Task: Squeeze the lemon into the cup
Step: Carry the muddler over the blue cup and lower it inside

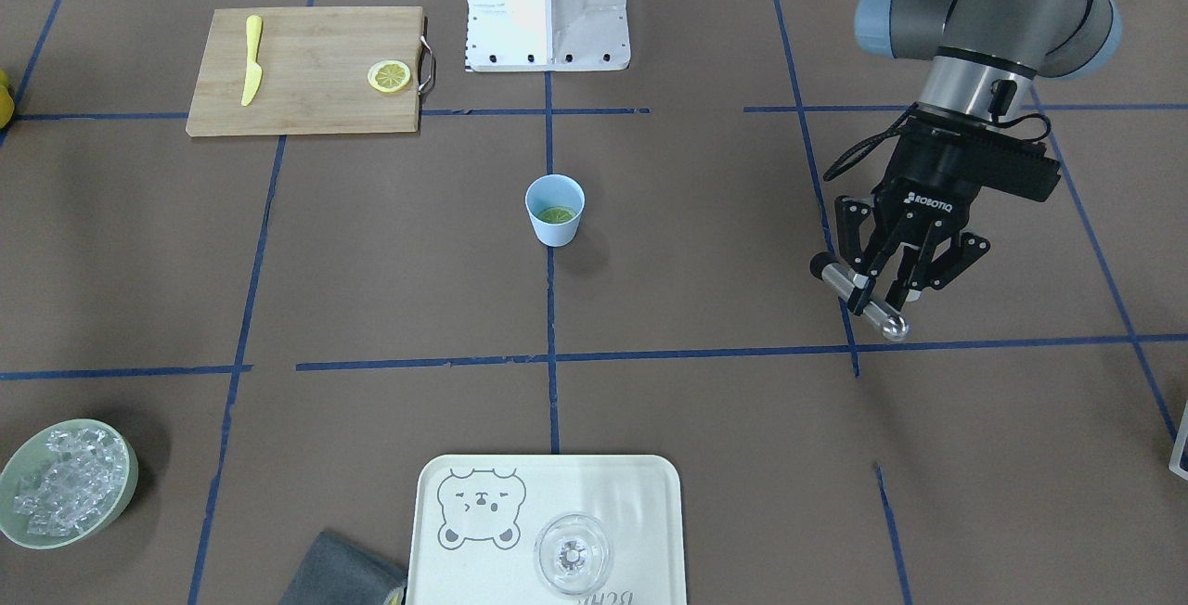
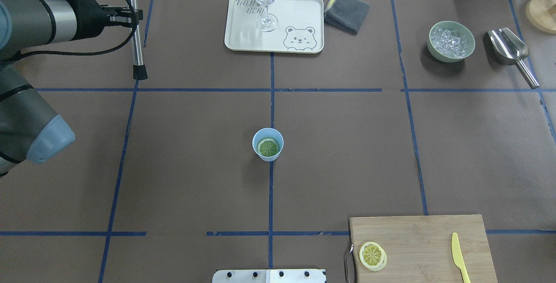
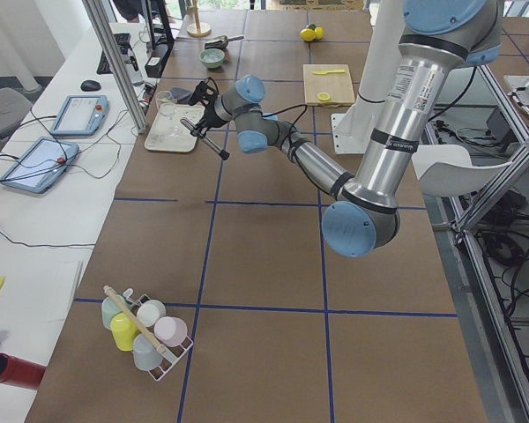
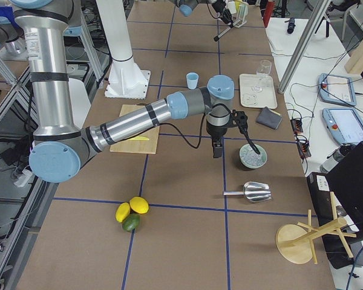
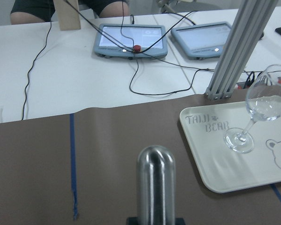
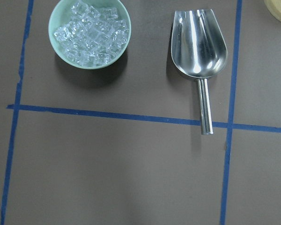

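Observation:
The light-blue cup (image 2: 268, 155) (image 1: 554, 226) stands at the table's centre with a round lemon piece (image 2: 268, 147) (image 1: 557, 214) lying cut face up inside it. A second lemon piece (image 2: 372, 255) (image 1: 390, 76) rests on the wooden cutting board (image 2: 417, 239). My left gripper (image 1: 877, 285) (image 2: 126, 14) hovers far to the left of the cup, shut on a metal rod (image 1: 858, 292) (image 2: 137, 40) (image 5: 155, 183). My right gripper (image 4: 216, 145) shows only in the exterior right view, beside the ice bowl; I cannot tell whether it is open or shut.
A yellow knife (image 2: 458, 257) lies on the board. A pale green bowl of ice (image 2: 451, 41) (image 6: 90, 33) and a metal scoop (image 2: 512, 53) (image 6: 199, 51) sit at the far right. A tray (image 2: 243, 35) holds a clear glass (image 2: 265, 1), with a grey cloth (image 2: 347, 11) beside it.

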Controlling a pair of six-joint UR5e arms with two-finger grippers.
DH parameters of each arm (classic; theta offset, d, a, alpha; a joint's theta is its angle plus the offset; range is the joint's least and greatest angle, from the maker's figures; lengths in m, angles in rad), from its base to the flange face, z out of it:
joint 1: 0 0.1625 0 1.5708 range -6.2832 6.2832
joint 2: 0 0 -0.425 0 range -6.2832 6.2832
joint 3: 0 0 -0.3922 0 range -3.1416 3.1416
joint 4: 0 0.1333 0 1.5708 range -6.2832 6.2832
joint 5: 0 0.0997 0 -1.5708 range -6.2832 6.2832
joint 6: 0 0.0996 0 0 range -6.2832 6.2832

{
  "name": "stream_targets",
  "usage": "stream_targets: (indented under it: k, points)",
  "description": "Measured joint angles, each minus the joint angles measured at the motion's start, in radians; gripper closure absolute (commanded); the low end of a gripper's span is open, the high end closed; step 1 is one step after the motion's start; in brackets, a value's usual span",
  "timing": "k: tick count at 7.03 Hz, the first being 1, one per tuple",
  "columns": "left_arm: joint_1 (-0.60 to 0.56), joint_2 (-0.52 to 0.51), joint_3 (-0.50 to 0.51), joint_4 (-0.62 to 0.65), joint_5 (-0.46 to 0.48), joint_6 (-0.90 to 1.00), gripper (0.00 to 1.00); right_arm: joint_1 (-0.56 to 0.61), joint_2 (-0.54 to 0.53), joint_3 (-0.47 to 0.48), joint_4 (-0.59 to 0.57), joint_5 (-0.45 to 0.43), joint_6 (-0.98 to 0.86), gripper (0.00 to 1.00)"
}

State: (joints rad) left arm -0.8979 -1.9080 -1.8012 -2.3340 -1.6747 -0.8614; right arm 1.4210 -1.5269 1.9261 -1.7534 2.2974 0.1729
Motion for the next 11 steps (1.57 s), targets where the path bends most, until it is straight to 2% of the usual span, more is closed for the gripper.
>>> stream_targets:
  k: [2, 3, 6, 10, 11]
  points:
    - [0.003, 0.001, -0.004, -0.186, 0.029, 0.000, 1.00, 0.099, -0.057, -0.069, 0.000, 0.090, -0.160, 0.00]
    - [0.024, -0.001, -0.011, -0.246, 0.092, 0.000, 1.00, 0.151, -0.065, -0.119, 0.000, 0.120, -0.230, 0.00]
    - [0.204, -0.021, -0.053, -0.298, 0.378, 0.006, 1.00, 0.258, -0.065, -0.239, 0.036, 0.133, -0.342, 0.00]
    - [0.492, -0.043, -0.089, -0.326, 0.823, 0.012, 1.00, 0.271, -0.066, -0.343, 0.181, 0.111, -0.336, 0.00]
    - [0.558, -0.049, -0.087, -0.326, 0.910, 0.028, 1.00, 0.270, -0.067, -0.364, 0.199, 0.110, -0.330, 0.00]
